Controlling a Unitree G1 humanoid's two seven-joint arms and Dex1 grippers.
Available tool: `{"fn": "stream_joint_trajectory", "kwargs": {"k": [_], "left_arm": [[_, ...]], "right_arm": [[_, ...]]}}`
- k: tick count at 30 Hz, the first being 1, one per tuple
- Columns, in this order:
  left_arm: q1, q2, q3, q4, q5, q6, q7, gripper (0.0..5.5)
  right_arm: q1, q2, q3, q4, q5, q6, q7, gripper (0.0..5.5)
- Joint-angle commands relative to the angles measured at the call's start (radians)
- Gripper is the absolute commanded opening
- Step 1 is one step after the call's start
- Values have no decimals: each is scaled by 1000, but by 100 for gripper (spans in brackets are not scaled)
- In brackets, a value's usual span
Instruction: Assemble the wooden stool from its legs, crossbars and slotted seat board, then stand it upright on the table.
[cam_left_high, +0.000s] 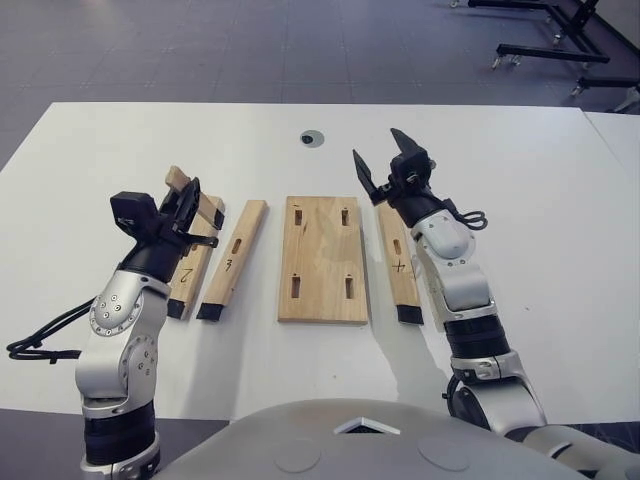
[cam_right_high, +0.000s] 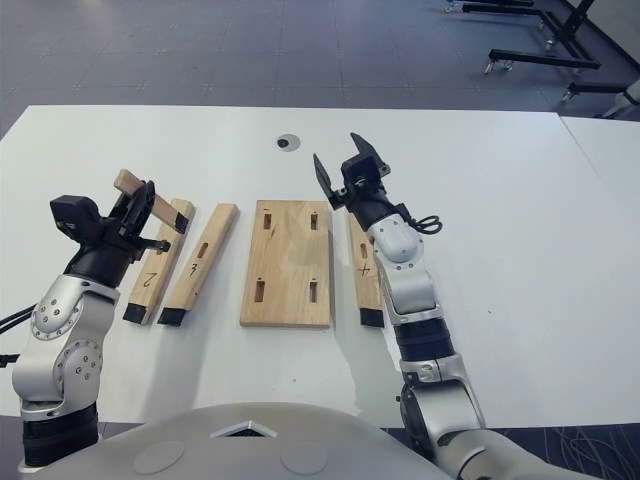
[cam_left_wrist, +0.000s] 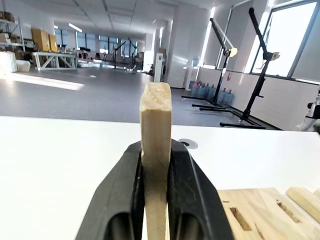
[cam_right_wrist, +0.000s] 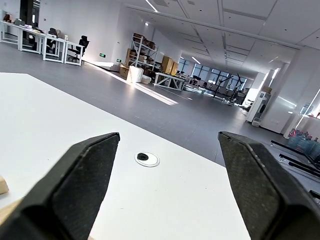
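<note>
Left hand (cam_left_high: 186, 207) clamps wooden piece (cam_left_wrist: 156, 115), middle hidden; right hand (cam_left_high: 378, 150) wide open, empty.

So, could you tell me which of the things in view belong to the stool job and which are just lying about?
For the job: slotted seat board; leg marked 2; leg marked 3; leg marked +; wooden piece held in the left gripper.
Just lying about: cable hole in the table; black stands on the floor behind.
</note>
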Motion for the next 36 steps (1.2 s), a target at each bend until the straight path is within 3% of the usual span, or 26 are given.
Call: {"fn": "stream_joint_trajectory", "kwargs": {"k": [1,36], "left_arm": [[-6,31,58,-4,-3,-2,2,38],[53,28,48,170,96,-76,-30,38]], "right_arm": [[18,12,-1,5,-21,9,-30,363],[37,18,6,-1,-35,12,-37,363]]}}
